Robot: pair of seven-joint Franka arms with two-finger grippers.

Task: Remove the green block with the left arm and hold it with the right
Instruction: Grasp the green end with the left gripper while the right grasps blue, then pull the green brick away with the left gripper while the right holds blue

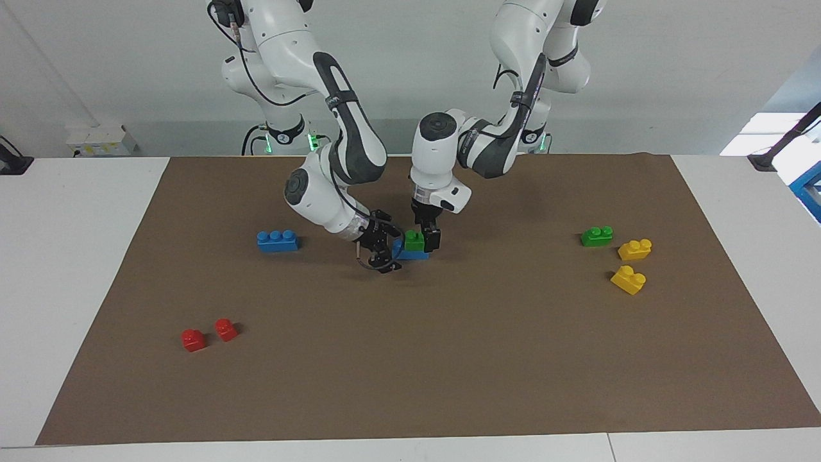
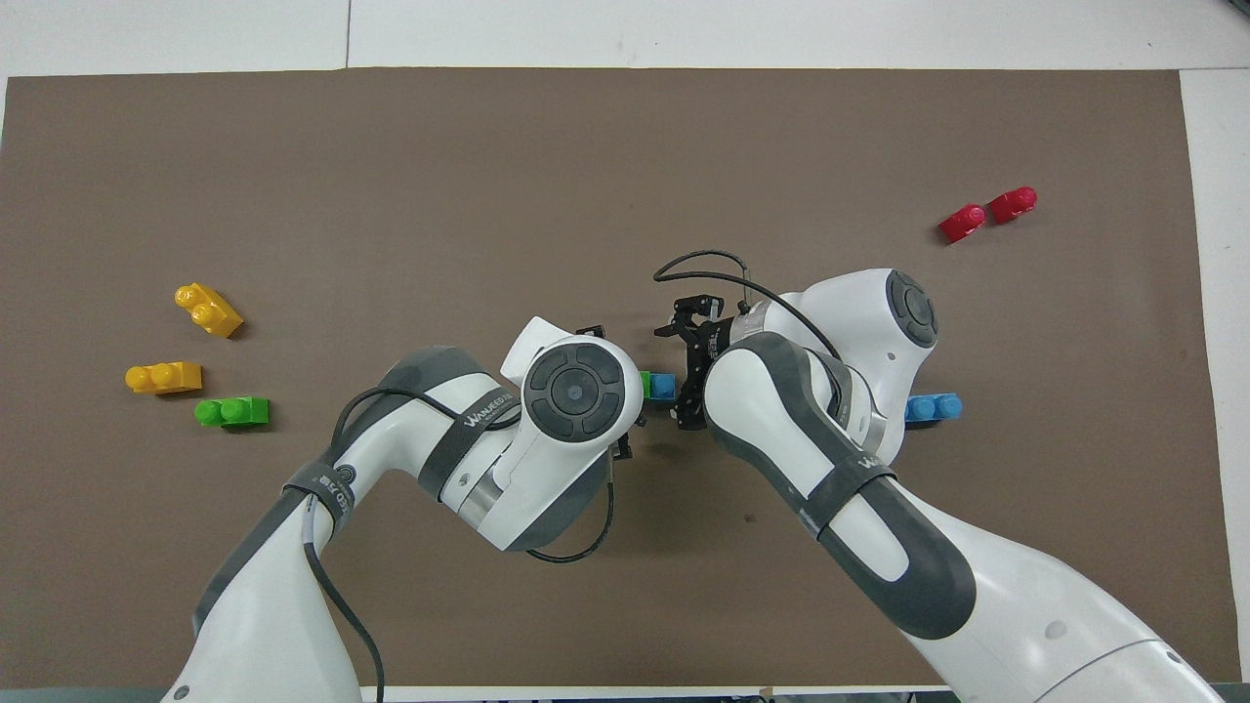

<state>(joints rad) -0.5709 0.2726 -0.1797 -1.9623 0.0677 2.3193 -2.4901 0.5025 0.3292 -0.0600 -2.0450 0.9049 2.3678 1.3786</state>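
Only one bit of readable text here, and it's on the arm straps.
The grey band around the left arm (image 2: pixel 469 430) reads "WANUFEED" or something very close, white letters, clearest in the overhead view. The right arm (image 2: pixel 859 469) has a matching band with white lettering too, but I can't make that one out. Bricks, mat and table carry nothing legible as far as I can see.

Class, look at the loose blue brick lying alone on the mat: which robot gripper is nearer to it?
Right. The right gripper is down at the stacked green block, on the side facing the loose blue brick. The left gripper hovers open over that green block, further along.
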